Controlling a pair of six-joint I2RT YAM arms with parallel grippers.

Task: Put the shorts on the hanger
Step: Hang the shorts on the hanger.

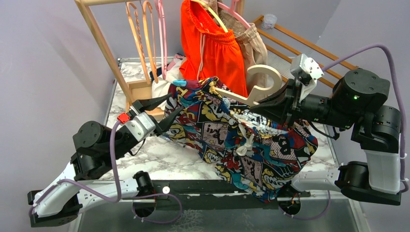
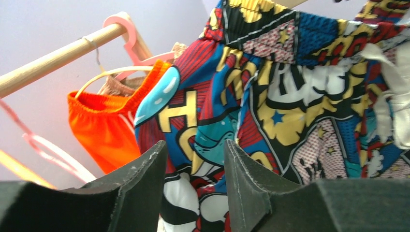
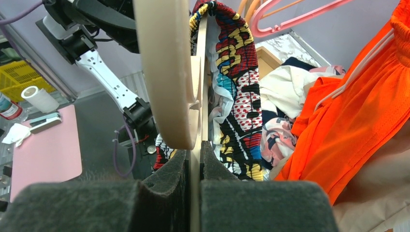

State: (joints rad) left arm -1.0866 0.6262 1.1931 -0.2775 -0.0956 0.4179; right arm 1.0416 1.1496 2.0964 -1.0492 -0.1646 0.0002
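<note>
The comic-print shorts (image 1: 241, 145) hang draped over the cream hanger (image 1: 265, 71), one end raised at the hanger arm and the rest trailing down to the table's front edge. My right gripper (image 1: 263, 104) is shut on the hanger's flat body just below its hook. In the right wrist view the hanger (image 3: 164, 72) runs up from between my right gripper (image 3: 195, 157), with the shorts' waistband (image 3: 237, 72) over its arm. My left gripper (image 1: 172, 109) is open at the shorts' left edge. In the left wrist view my left gripper (image 2: 196, 162) faces the shorts (image 2: 290, 96), which lie just beyond the fingertips.
A wooden rack (image 1: 104, 43) stands at the back with orange hangers (image 1: 140, 34) and pink hangers (image 1: 162, 34). Orange shorts (image 1: 212, 46) and beige shorts (image 1: 254, 43) hang on it. A pile of clothes (image 1: 162, 87) lies at its foot. A slatted wooden frame (image 1: 300, 43) stands at back right.
</note>
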